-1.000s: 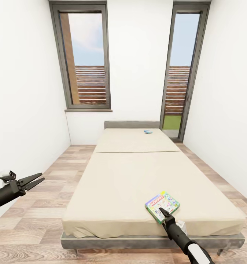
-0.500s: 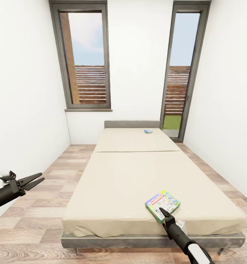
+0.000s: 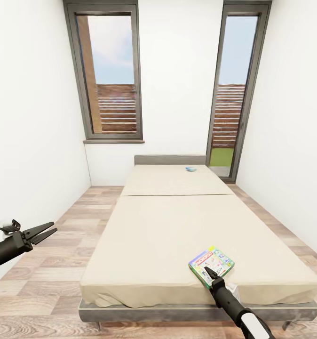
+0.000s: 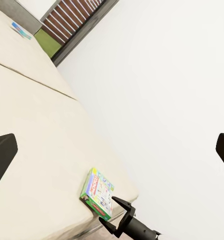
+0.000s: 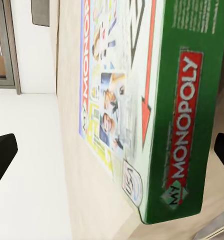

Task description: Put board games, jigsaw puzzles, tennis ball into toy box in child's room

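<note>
1. Green-bordered board game (side lettered MONOPOLY) is being shown lying flat on bed, near right corner, close to near edge.
2. Right gripper is being held at box's near edge w/ jaws apart, box's green side between them; contact can't be confirmed.
3. Left gripper is being held open over wood floor, left of bed, well apart from box.
4. Small blue flat item, prob. 2nd game, is being shown at far end of bed, near headboard.
</note>
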Tool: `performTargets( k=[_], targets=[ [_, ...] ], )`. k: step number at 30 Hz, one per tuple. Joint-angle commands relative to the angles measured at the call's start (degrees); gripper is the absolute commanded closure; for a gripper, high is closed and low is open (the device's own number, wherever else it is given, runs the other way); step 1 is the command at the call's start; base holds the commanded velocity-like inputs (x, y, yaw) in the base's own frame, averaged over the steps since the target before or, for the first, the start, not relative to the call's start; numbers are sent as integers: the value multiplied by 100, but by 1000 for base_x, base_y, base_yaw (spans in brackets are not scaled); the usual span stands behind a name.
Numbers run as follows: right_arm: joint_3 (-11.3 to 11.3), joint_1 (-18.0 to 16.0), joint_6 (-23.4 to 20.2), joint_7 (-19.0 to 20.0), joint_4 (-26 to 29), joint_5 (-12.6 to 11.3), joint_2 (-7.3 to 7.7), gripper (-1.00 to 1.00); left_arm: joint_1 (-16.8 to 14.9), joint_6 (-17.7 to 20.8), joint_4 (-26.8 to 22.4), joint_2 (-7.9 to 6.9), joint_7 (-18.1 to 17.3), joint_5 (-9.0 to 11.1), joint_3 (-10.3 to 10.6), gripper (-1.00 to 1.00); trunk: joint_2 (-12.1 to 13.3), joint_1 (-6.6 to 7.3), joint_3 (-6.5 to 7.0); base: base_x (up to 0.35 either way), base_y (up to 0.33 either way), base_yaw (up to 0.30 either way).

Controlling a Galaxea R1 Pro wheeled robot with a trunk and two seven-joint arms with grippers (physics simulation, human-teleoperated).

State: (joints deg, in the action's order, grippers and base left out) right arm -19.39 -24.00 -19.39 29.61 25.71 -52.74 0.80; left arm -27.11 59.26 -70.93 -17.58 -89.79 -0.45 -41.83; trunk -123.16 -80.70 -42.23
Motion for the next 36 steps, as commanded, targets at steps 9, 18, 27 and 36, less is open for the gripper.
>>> performTargets(
  k=[9, 18, 27, 36],
  targets=[
    [-19, -7, -56, 19, 5, -70, -8, -100, -5, 60, 1, 1, -21, -6, -2, -100, -2, 1, -5, 0, 0, 0],
    [-21, -7, -56, 19, 5, -70, -2, -100, -5, 68, -7, -10, -21, -7, -32, -100, 278, 154, 121, 0, 0, 0],
    [-18, -7, -56, 19, 5, -70, 7, -100, -3, 68, -7, -9, -21, -7, -36, -100, 278, 154, 121, 0, 0, 0],
    [-19, -7, -63, 19, 5, -70, 9, -100, 3, 68, -8, -8, -21, -7, -36, -100, 278, 154, 121, 0, 0, 0]
  ],
)
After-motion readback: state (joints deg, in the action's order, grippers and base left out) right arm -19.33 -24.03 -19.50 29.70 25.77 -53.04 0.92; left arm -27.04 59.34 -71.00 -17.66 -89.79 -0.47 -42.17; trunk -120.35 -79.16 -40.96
